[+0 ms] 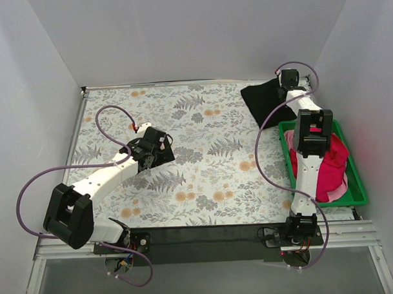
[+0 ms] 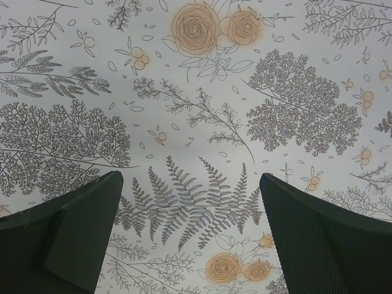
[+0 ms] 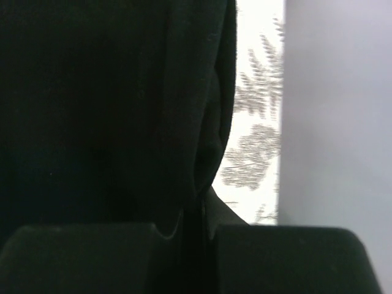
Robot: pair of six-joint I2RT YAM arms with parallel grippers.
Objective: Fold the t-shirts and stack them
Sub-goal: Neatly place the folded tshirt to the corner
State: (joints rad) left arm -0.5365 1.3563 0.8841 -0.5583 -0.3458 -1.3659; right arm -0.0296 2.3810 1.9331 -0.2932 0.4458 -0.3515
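Right gripper [image 3: 196, 231] is pinched tight on a fold of the black t-shirt [image 3: 92, 110], which sits flat at the far right corner of the flowery table [image 1: 202, 134], right next to the wall. Left gripper [image 2: 190, 184] has its fingers spread wide with nothing between them, just hanging over bare tablecloth. Pinkish-red t-shirt [image 1: 335, 156] is piled in the green crate [image 1: 360, 194], partly under the right arm.
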